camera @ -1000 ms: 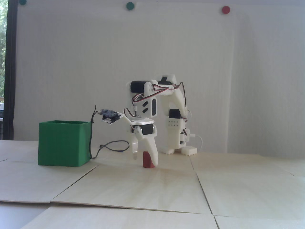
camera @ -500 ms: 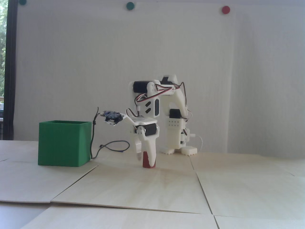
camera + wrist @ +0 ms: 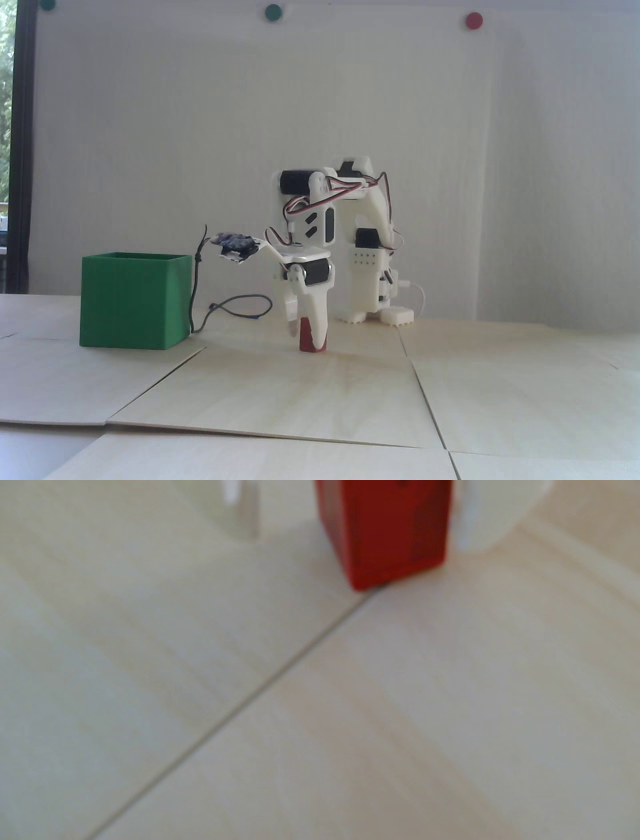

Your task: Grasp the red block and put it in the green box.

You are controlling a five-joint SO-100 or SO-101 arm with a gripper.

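A: Where's the block (image 3: 304, 340)?
B: Upright on the table (image 3: 310, 400), at three o'clock from the box (image 3: 132, 300), well apart.
A: And the gripper (image 3: 306, 336)?
B: Straddling the block: one finger touching, the other with a gap beside it in the wrist view (image 3: 381, 532), not clamped.

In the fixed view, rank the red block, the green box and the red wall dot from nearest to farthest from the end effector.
1. Red block: between the fingers of the end effector.
2. Green box: on the table, to the left.
3. Red wall dot: high on the wall, upper right.
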